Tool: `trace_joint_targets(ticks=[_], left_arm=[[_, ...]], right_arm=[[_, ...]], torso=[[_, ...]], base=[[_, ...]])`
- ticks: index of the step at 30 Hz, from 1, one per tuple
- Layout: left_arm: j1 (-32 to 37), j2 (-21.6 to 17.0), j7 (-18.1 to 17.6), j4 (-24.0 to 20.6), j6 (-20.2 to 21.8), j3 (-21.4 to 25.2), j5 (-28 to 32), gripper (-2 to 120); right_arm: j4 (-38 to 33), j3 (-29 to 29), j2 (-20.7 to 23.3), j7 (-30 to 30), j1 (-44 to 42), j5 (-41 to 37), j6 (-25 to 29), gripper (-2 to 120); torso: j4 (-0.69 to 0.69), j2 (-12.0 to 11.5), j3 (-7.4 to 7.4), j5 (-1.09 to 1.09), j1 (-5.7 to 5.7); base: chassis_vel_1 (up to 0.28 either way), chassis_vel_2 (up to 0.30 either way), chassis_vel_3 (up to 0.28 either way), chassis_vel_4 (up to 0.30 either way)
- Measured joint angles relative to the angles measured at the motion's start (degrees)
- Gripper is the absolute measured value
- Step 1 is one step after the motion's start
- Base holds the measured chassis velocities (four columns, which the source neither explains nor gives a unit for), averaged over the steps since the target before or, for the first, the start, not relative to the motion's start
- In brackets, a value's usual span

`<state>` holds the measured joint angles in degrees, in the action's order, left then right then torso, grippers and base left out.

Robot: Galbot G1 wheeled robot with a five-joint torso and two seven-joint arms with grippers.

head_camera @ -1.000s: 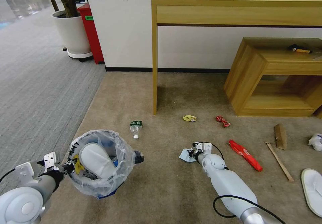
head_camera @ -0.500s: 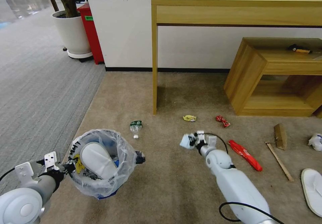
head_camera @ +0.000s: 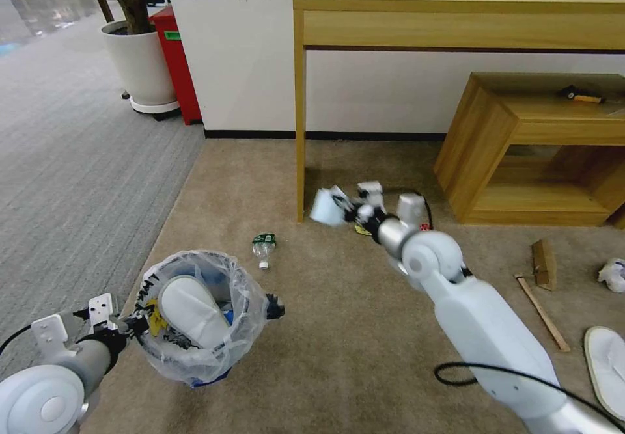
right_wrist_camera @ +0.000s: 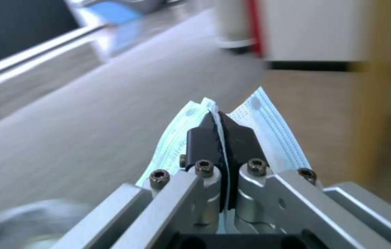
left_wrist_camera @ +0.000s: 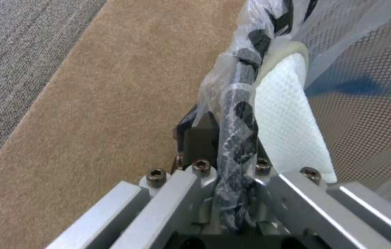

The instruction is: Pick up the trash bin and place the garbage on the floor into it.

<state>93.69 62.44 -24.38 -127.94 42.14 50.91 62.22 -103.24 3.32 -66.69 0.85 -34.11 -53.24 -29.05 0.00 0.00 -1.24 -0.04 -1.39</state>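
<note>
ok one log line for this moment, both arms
left gripper: shut on trash bin rim, bin held up | right gripper: shut on face mask, raised above floor

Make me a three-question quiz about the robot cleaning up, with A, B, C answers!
1. Where is the clear bottle?
A. On the beige carpet
B. In the trash bin
C. On the wooden table

2. What colour is the slipper in the bin?
A. Red
B. White
C. Green

3. The right gripper is:
A. Open
B. Shut on a bottle
C. Shut on a blue-white face mask

Answers: 1 A, it lies beyond the bin; 2 B, white sole inside the liner; 3 C, fingers pinch the mask.
</note>
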Motion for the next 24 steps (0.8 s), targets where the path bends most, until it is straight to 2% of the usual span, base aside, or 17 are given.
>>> trace_joint_targets(ticks=[2, 5, 6, 8, 12, 14, 17, 24], left_arm=[[-0.01, 0.0, 0.0, -0.01, 0.0, -0.06, 0.0, 0], [-0.07, -0.02, -0.04, 0.0, 0.0, -0.18, -0.06, 0], [-0.07, -0.02, -0.04, 0.0, 0.0, -0.18, -0.06, 0], [-0.08, -0.02, -0.04, -0.01, 0.0, -0.25, -0.12, 0], [-0.08, -0.01, -0.04, -0.09, 0.0, -0.28, -0.16, 0], [-0.07, 0.0, -0.03, -0.3, 0.0, -0.38, -0.19, 0], [-0.03, -0.01, -0.02, -0.44, 0.0, -0.47, -0.25, 0], [-0.05, -0.24, -0.04, -1.01, 0.0, -0.65, -0.29, 0]], right_arm=[[-0.42, 1.85, -0.34, -0.34, 1.16, -1.31, -0.49, 0], [-1.12, 8.18, -1.42, -3.74, 4.58, -3.39, -1.76, 0], [-1.12, 8.18, -1.42, -3.74, 4.58, -3.39, -1.76, 0], [-0.45, 12.7, -2.48, -9.05, 6.76, -2.16, -1.85, 0], [0.31, 14.9, -3.18, -11.39, 7.75, -0.97, -1.9, 0], [1.88, 18.55, -4.47, -15.11, 9.63, 1.78, -2.59, 0], [2.99, 20.57, -5.14, -17.28, 11.02, 4.12, -2.76, 0], [5.0, 25.15, -5.97, -20.48, 14.18, 7.37, -4.58, 0]], torso=[[0.0, 0.0, 0.0, 0.0, 0.0], [0.0, 0.0, 0.0, 0.0, 0.0], [0.0, 0.0, 0.0, 0.0, 0.0], [0.0, 0.0, 0.0, 0.01, 0.0], [0.0, 0.0, 0.0, 0.01, 0.0], [-0.01, 0.0, 0.0, 0.01, 0.0], [0.0, 0.0, 0.0, 0.01, 0.0], [-0.01, 0.0, 0.0, 0.01, 0.0]], base=[[0.0, 0.0, 0.0, 0.0], [0.0, 0.0, 0.0, 0.0], [0.0, 0.0, 0.0, 0.0], [0.0, 0.0, 0.0, 0.0], [0.0, 0.0, 0.0, 0.0], [0.0, 0.0, 0.0, 0.0], [0.0, 0.0, 0.0, 0.0], [0.0, 0.0, 0.0, 0.0]])
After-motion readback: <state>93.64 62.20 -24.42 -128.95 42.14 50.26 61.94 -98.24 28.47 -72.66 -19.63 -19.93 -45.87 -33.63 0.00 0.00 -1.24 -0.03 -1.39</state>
